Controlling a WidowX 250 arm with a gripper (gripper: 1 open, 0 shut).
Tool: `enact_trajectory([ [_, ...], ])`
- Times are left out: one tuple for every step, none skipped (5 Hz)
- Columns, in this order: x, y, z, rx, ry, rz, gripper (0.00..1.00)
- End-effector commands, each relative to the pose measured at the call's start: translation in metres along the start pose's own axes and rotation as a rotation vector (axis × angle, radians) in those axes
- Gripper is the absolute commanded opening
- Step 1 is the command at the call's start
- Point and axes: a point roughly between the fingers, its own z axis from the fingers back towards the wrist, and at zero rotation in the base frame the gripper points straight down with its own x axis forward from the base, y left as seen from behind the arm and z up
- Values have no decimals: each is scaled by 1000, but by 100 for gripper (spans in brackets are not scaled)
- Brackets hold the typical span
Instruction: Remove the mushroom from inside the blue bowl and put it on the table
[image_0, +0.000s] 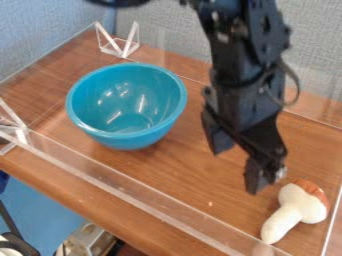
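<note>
The mushroom (297, 209) lies on its side on the table (160, 170) at the lower right, cream stem toward the front, orange-brown cap toward the right edge. The blue bowl (126, 104) sits at the left with nothing inside it. My gripper (235, 162) hangs open above the table between bowl and mushroom, its black fingers (257, 172) pointing down with nothing between them. It is apart from the mushroom, up and to the left of it.
Low clear acrylic walls (120, 190) edge the table at front and sides, with a clear bracket (118, 42) at the back corner. The black arm (241, 50) rises from the gripper to the top of the view.
</note>
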Motion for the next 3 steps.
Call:
enact_trajectory([
  [2,-8,-1,0,-36,-10,100],
  [0,-12,-10,-4,-33,-8,100],
  [-1,-6,-13,12,-36,75,100],
])
